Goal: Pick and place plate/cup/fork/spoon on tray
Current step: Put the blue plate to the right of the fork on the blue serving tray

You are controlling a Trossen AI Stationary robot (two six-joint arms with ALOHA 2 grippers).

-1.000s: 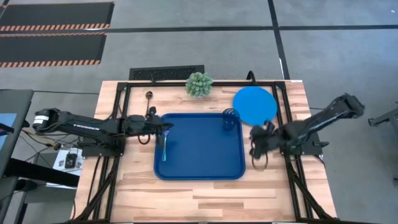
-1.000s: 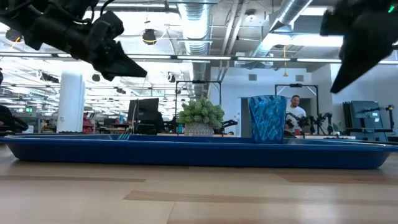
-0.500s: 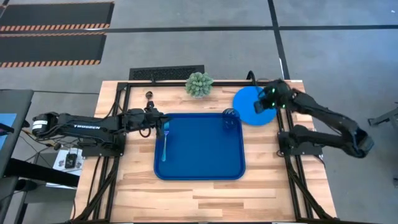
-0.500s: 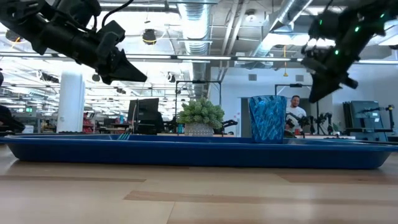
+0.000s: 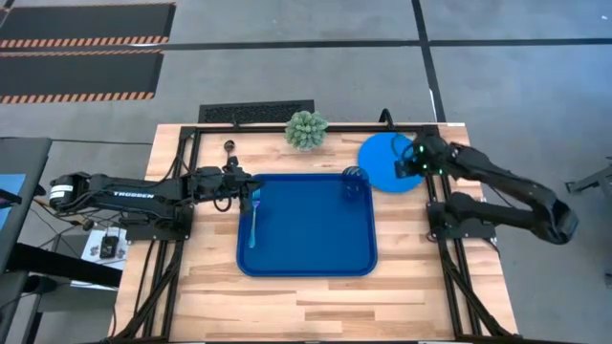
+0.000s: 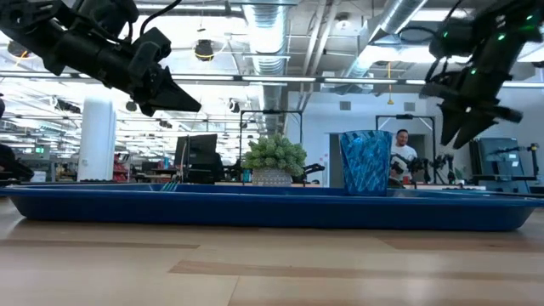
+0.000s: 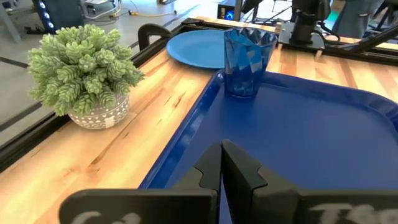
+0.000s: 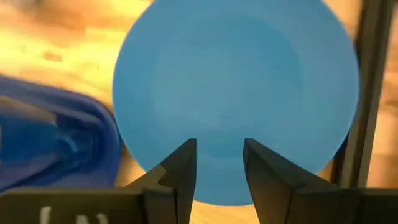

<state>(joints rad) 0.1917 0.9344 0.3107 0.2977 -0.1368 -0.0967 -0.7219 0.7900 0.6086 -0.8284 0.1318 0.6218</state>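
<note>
Right gripper (image 8: 217,163) released, jaws parted, poised above plate (image 8: 236,93) on tabletop (image 5: 316,296) beside tray (image 5: 306,250), likely lining up rim grasp. Left gripper (image 7: 222,168) clenched, empty, above tray's edge near fork (image 5: 253,222). Cup (image 5: 353,183) upright in tray corner. Spoon (image 5: 229,146) on tabletop, outside tray.

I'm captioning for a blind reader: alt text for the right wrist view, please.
Right gripper, fingers open, points down at the round blue plate that fills most of the view. The plate lies on the wooden table, with the tray's blue corner beside it.
</note>
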